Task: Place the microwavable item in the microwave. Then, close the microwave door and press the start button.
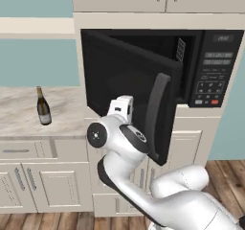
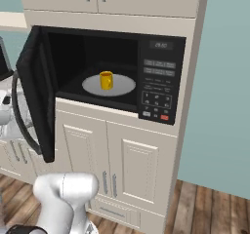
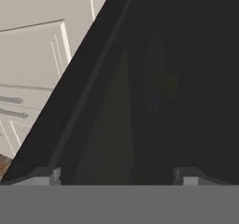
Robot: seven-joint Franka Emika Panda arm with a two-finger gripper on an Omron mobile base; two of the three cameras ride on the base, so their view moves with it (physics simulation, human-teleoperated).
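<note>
Built into pale cabinetry, large black microwave [image 2: 117,72] with cavity open to the front in the right base view, keypad panel [image 2: 158,84] at 3 o'clock of the cavity. Wide black microwave door [image 1: 129,95] swung out and standing partly ajar, hinged along the left edge of the cavity, long grey bar handle [image 1: 157,114] on its free edge; in the left base view, covering most of the cavity mouth, with only a strip of the interior open at 1 o'clock above its free edge. Round grey turntable [image 2: 124,87] lying flat on the cavity floor, bare plate visible all round its load, dark free space above it up to the cavity roof. Small yellow-orange mug [image 2: 106,80] standing upright at the turntable's centre, well inside the cavity, clear of the walls. Gripper [image 3: 116,175] spread wide and holding nothing, fingertips [image 3: 46,175] pale at 6 o'clock of the hand view, facing the dark door window at close range; touching or just short of it cannot be told. Mug on the far side of that door from the gripper, a faint yellowish smudge through the glass at 12 o'clock of the fingertips. Pale cabinet doors at 10 o'clock beyond the door's slanted edge. Dark wine bottle [image 1: 43,107] upright on the marble counter [image 1: 19,116] at 9 o'clock of the left base view, well apart from the microwave.
</note>
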